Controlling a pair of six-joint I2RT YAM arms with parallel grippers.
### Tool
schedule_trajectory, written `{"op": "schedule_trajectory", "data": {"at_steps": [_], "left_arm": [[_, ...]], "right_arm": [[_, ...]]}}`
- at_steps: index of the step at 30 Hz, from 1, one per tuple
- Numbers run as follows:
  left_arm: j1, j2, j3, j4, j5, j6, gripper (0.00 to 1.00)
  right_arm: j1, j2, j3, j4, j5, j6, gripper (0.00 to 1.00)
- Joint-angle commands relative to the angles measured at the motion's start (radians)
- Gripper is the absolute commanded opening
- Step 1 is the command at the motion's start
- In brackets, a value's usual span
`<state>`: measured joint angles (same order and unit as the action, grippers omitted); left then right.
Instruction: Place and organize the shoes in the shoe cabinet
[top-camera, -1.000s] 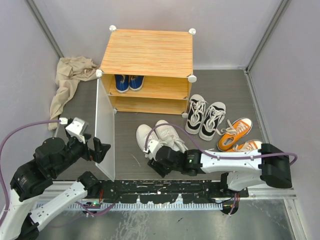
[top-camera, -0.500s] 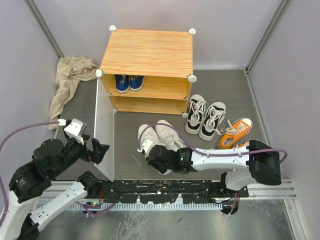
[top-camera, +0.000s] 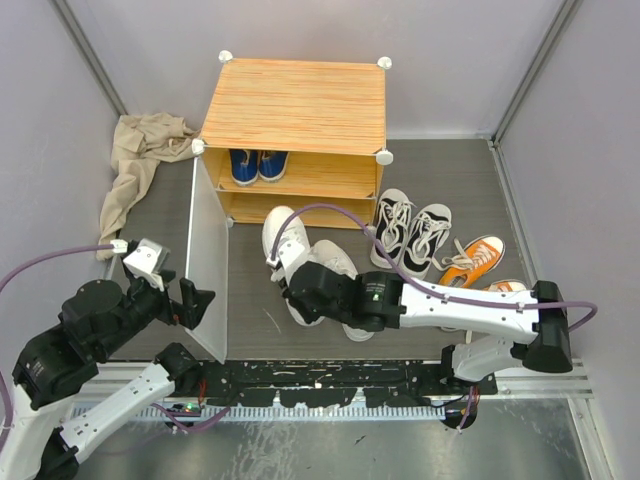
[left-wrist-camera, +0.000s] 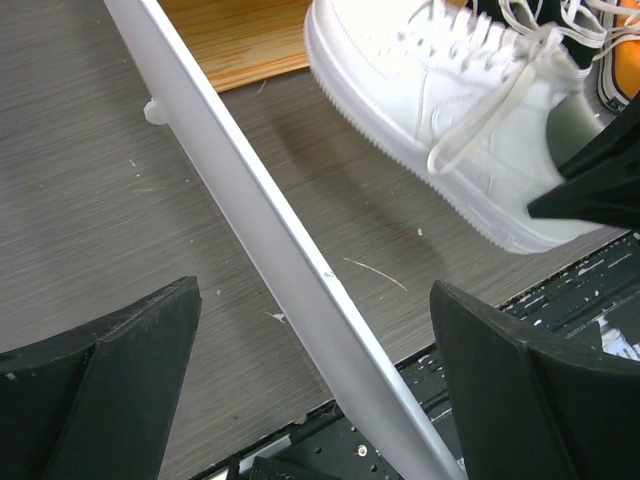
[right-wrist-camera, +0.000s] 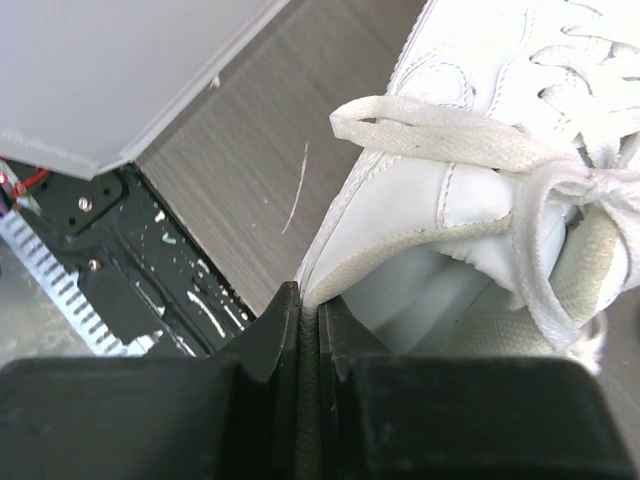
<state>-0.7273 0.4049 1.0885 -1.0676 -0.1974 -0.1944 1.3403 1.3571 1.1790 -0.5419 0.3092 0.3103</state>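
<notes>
At 8 o'clock the left gripper (left-wrist-camera: 315, 292) gapes wide astride the door panel (top-camera: 205, 250), clamping nothing, likely to brace it swung out. At centre the right gripper (right-wrist-camera: 310, 300) is pinched tight on a white sneaker (top-camera: 283, 235) by its heel collar, toe aimed at 12 o'clock toward the shoe cabinet (top-camera: 295, 105), whose upper shelf (top-camera: 310, 187) holds blue shoes (top-camera: 257, 164).

I see the shoe cabinet (top-camera: 295, 105) at rear centre, with a shelved pair (top-camera: 257, 164) in its upper compartment. Its door (top-camera: 205, 250) stands open at the left, edge toward me; a cloth (top-camera: 135, 160) lies further left. Before the cabinet, left to right: first shoe (top-camera: 283, 238), second shoe (top-camera: 332, 260), high-top pair (top-camera: 410, 235), outer pair (top-camera: 470, 262).
</notes>
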Motion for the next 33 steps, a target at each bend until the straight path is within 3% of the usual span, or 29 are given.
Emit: {"op": "schedule_trajectory", "data": {"at_steps": [1, 17, 33], "left_arm": [[0.001, -0.015, 0.038, 0.024, -0.005, 0.011, 0.98], [0.001, -0.004, 0.054, 0.029, 0.016, 0.013, 0.98], [0.002, 0.02, 0.062, 0.037, 0.037, 0.023, 0.98]], "right_arm": [[-0.012, -0.063, 0.117, 0.026, 0.181, -0.024, 0.01], [-0.41, 0.083, 0.273, 0.209, -0.047, -0.179, 0.01], [-0.566, 0.323, 0.454, 0.394, -0.052, -0.231, 0.01]]}}
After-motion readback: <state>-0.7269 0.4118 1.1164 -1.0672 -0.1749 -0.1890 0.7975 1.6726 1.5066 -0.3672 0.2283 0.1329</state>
